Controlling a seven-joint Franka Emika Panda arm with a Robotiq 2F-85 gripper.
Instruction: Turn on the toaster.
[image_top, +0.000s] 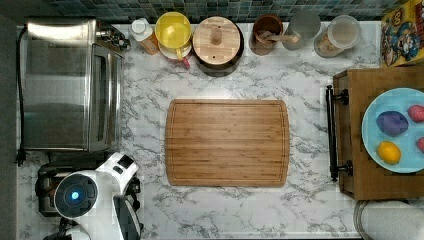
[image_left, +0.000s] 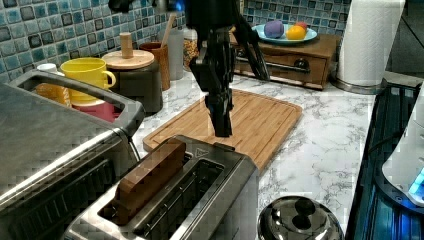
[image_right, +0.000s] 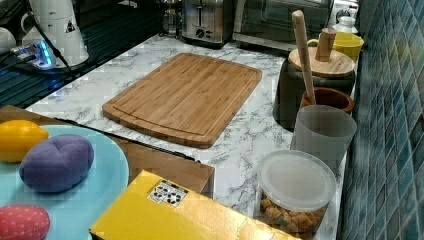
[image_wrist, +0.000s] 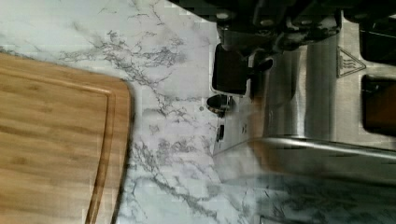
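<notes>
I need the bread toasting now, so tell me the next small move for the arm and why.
Probably ease the claw straight down onto the black lever. In the wrist view the lever sits just below it at the end of the small brushed-steel pop-up toaster, and the brown bread slice stands high in its slot, apparently unpressed.

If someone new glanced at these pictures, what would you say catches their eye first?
Probably the black gripper hanging just above the end of the steel toaster, which has a brown slice of bread standing in one slot. Next, the big wooden cutting board in the middle of the marble counter, and the blue plate of colourful toy fruit at the top view's right.
</notes>
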